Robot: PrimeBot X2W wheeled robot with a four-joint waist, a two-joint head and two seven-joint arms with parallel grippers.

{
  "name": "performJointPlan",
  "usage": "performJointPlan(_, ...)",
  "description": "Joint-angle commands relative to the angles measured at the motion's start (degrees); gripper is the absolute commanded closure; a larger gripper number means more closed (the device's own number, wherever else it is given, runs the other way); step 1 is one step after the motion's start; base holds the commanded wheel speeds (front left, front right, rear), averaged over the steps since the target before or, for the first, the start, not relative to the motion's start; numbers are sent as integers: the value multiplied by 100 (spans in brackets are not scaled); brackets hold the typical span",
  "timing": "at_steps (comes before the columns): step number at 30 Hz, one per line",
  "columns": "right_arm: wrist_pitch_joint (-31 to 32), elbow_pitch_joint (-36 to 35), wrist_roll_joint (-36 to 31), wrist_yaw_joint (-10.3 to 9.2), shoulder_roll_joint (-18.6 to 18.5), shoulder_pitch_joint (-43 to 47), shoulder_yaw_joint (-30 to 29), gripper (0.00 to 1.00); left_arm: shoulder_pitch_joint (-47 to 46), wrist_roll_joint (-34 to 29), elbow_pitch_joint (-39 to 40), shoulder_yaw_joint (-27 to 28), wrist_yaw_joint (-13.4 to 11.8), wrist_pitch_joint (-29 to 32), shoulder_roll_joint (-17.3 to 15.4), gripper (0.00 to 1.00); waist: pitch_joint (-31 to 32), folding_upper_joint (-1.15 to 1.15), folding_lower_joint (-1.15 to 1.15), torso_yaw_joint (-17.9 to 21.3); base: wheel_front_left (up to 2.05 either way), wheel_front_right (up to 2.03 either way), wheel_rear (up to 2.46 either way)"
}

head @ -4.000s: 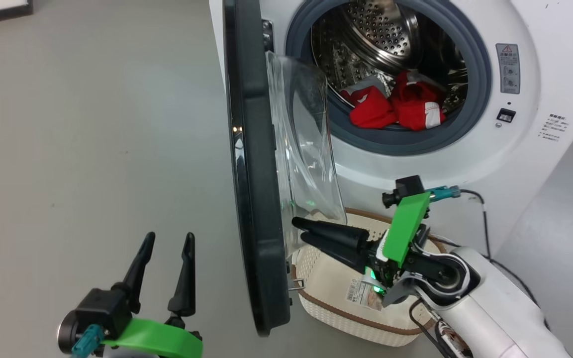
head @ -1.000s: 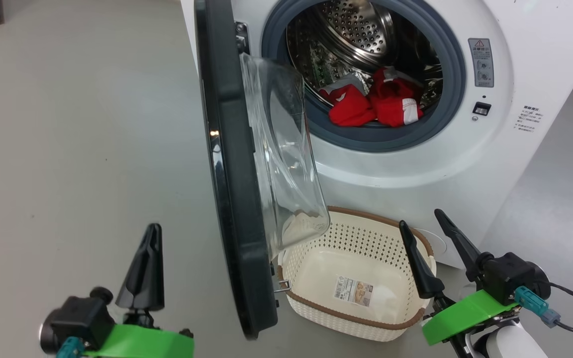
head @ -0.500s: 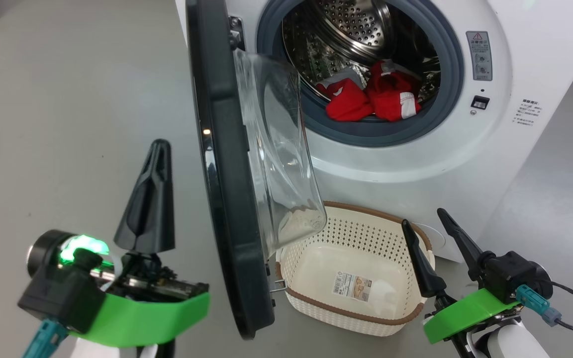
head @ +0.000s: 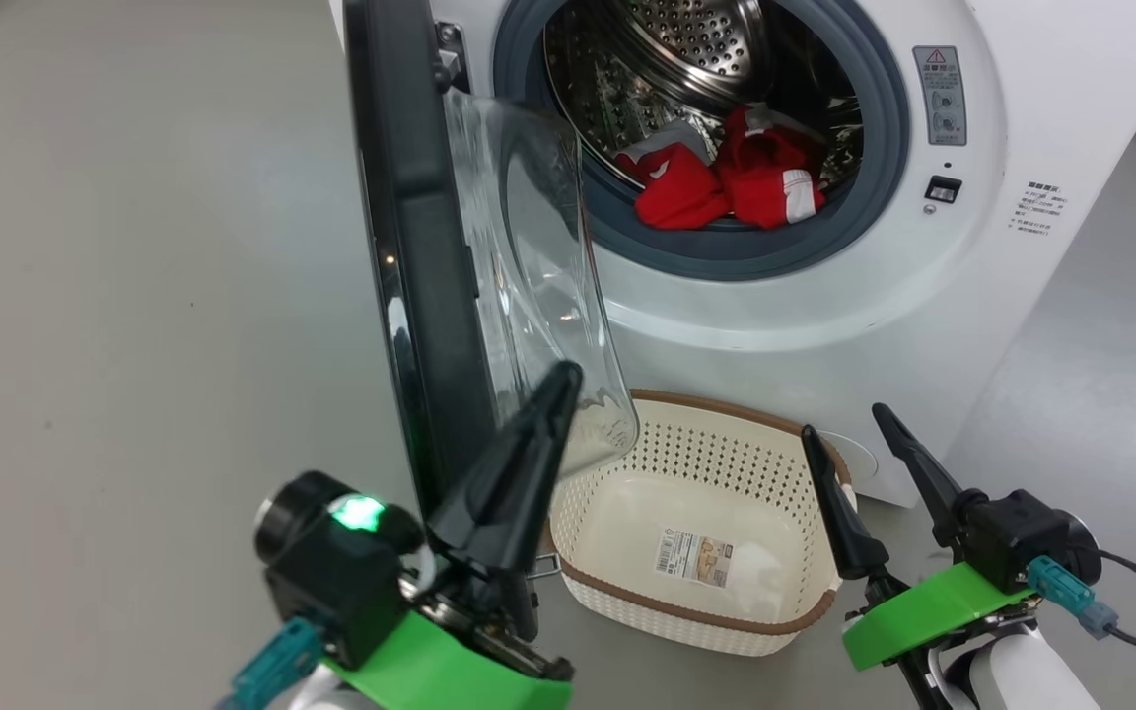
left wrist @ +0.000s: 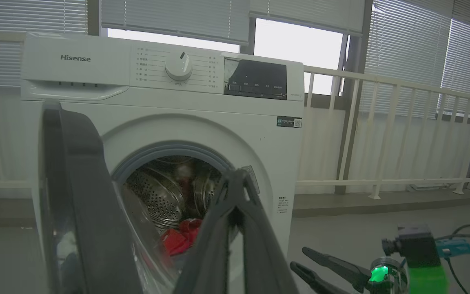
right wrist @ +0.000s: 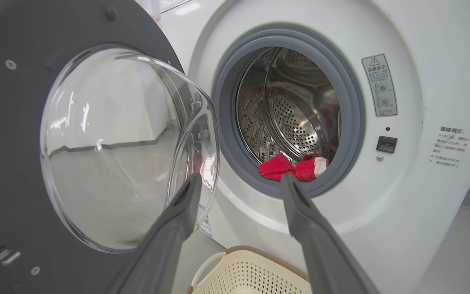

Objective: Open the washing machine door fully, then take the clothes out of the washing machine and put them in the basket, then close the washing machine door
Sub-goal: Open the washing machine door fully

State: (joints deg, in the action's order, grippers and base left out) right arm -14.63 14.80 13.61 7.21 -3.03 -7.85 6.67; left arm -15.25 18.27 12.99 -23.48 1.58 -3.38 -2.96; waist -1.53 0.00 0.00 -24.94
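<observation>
At lower centre, the left hand (head: 558,390), fingers together, points up just inside the door (head: 410,247); the right hand (head: 844,422) is held level with fingers apart. Door-opening looks unfinished: next, push it wider left.

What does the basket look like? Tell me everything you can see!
The basket is cream-white plastic, a rounded rectangle with hole-dotted walls and a brown woven-look rim. It stands upright on the grey floor in front of the washing machine, partly under the open door's glass bowl. Inside lies just a paper label.

Door (head: 410,247) rim glossy black, bowl clear glass; drum (head: 716,49) shiny perforated steel; clothes (head: 686,197) cloth; basket (head: 726,463) matt plastic.
</observation>
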Motion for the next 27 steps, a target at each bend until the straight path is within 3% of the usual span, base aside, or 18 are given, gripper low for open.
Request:
performJointPlan(1,-37,-146,-48,28,15,-274,126,0,-24,58,57,83,33,114,-35,100,-13,0,0,-4,0,0,0)
performJointPlan(12,-37,-197,-43,28,15,-325,90,0,229,90,-222,-235,0,667,-139,100,-113,0,0,-21,0,0,0)
performJointPlan(27,-37,-223,-39,28,15,-339,89,0,350,67,-802,52,-517,924,-229,100,-209,0,0,-45,0,0,0)
